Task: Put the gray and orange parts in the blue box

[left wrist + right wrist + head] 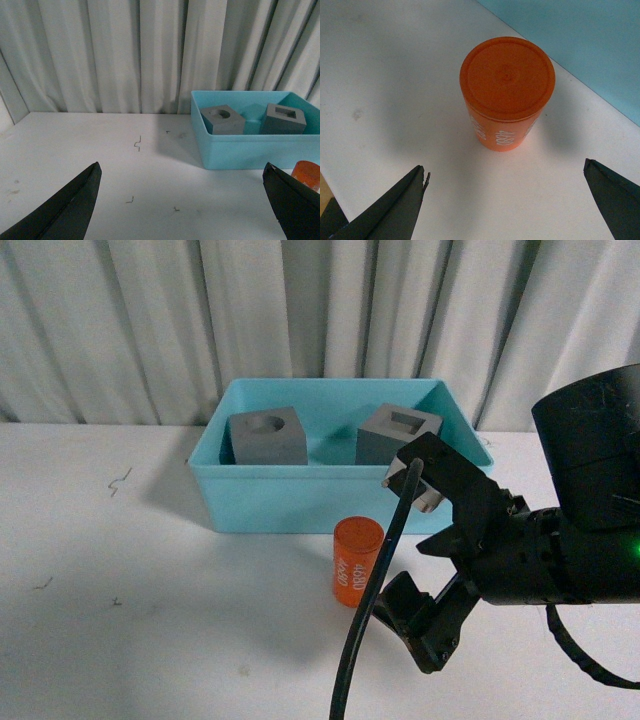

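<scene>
Nearest the lens, my right gripper (405, 535) — jaws spread, pinching nothing — faces the orange cylinder (357, 562), upright on the table (120, 620) just before the blue box (300, 502). Left to right: left gripper (185, 210), likewise spread and empty; round-recess gray cube (268, 437) and square-recess gray cube (397, 434), both inside the box. I judge the cylinder light, stiff, slippery-walled; I would clamp it mid-height across its diameter.

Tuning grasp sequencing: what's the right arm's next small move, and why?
Probably ease the right gripper forward until its open jaws straddle the orange cylinder. The cylinder stands upright on the table just ahead of it, outside the blue box, while both gray cubes already sit inside.
</scene>
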